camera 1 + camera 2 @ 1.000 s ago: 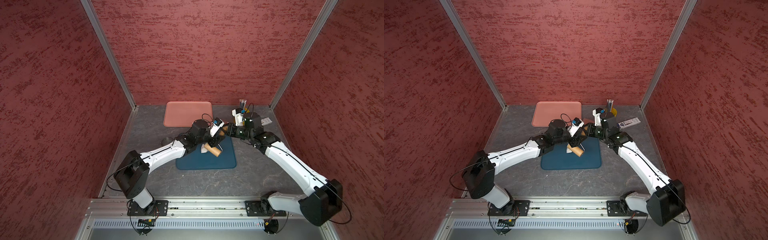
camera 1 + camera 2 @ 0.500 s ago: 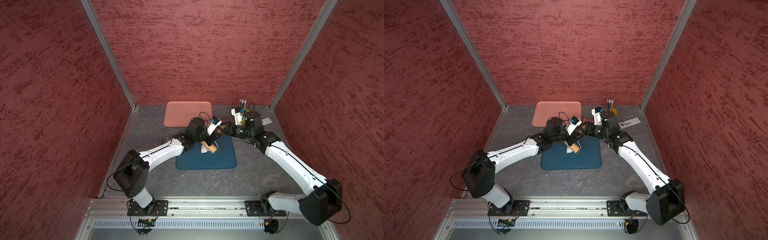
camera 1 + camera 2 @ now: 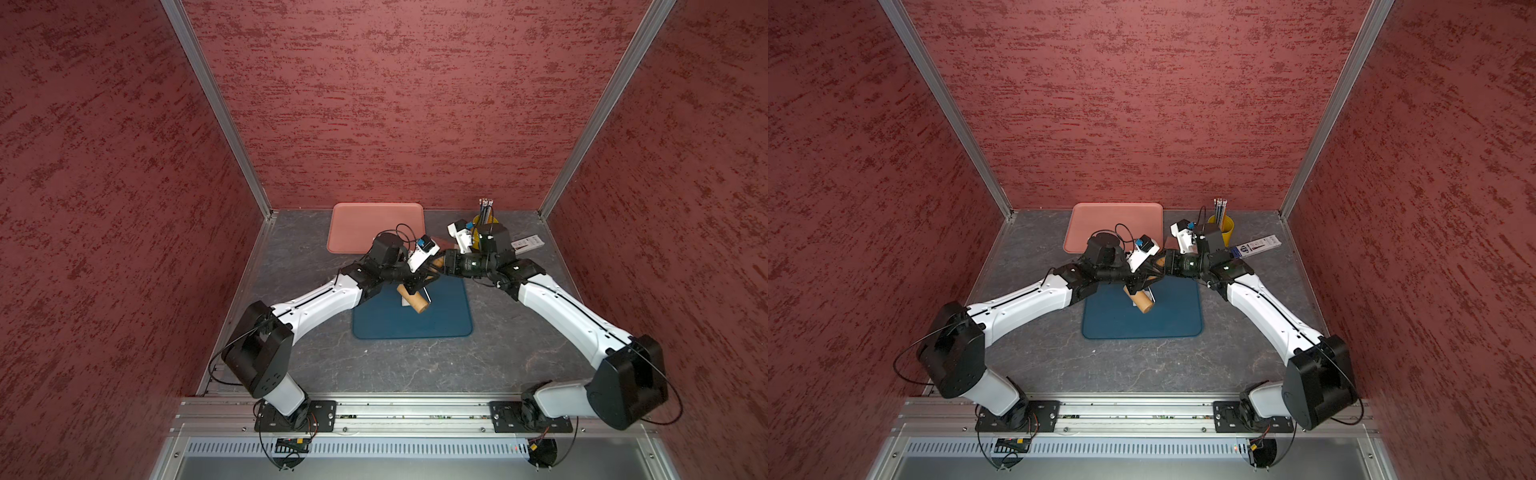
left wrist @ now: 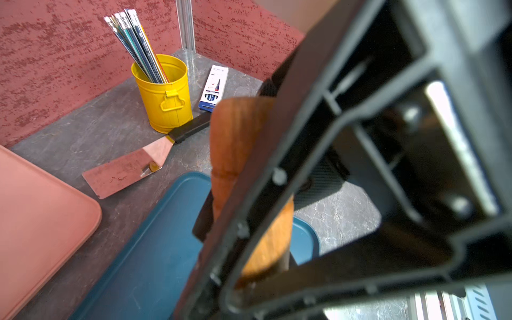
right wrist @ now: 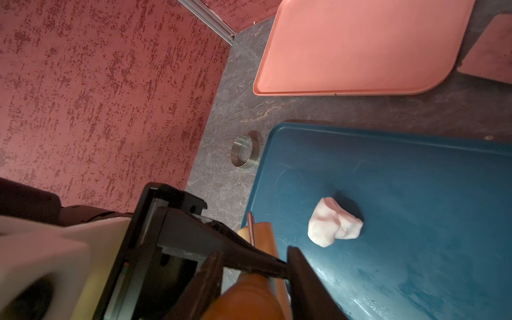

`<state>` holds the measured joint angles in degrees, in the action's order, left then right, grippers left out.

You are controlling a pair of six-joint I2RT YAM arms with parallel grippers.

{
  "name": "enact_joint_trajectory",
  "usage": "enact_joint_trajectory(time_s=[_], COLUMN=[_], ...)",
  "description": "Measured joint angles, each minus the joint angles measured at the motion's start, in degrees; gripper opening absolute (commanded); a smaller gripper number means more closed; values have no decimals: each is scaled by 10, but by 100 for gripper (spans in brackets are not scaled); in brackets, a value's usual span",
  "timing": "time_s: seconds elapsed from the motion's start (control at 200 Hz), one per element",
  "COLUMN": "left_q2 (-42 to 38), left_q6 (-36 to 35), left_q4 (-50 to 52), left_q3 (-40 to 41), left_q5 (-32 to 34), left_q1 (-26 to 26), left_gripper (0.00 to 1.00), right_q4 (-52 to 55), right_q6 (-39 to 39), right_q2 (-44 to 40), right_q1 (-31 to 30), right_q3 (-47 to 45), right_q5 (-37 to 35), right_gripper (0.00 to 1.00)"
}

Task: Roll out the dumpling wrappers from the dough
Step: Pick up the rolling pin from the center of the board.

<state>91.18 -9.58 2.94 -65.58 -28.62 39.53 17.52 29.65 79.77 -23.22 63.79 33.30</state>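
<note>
Your left gripper [image 3: 414, 286] and right gripper [image 3: 437, 263] both clamp the rolling pin [image 3: 413, 300] over the blue tray [image 3: 440, 322], but the dough [image 5: 333, 222], on the tray beside the pin's near end, is an unrolled lump, so all rolling remains.

A robot lab test booth: red textured panels [image 3: 395, 104] on aluminium posts [image 3: 216, 108] stand behind and beside the blue tray [image 3: 449, 320]; in front of it, two arm bases [image 3: 295, 415] bolt to an aluminium rail [image 3: 415, 409]

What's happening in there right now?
Left hand and right hand both gripping rolling pin. Dough an unrolled lump on blue tray. Nothing between them.
</note>
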Motion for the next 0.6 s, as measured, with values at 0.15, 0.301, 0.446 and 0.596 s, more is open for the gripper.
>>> enact_joint_trajectory(time_s=[0.15,0.301,0.446,0.596], left_q2=[1,-4,-74,-199], left_q6=[-2,1,55,155], left_q4=[0,-4,-38,-68], left_q3=[-1,-2,37,131], left_q5=[-3,-14,-28,6], left_q1=[-1,-1,-14,-75], left_gripper=[7,70,76,63], right_q4=[-2,-15,-37,-25], right_q6=[-12,-14,-3,17], right_q2=[-1,-16,-32,-40], right_q1=[0,2,23,32], right_q3=[0,-10,-31,-40], right_q5=[-1,-26,-64,-160], right_gripper=[0,0,0,0])
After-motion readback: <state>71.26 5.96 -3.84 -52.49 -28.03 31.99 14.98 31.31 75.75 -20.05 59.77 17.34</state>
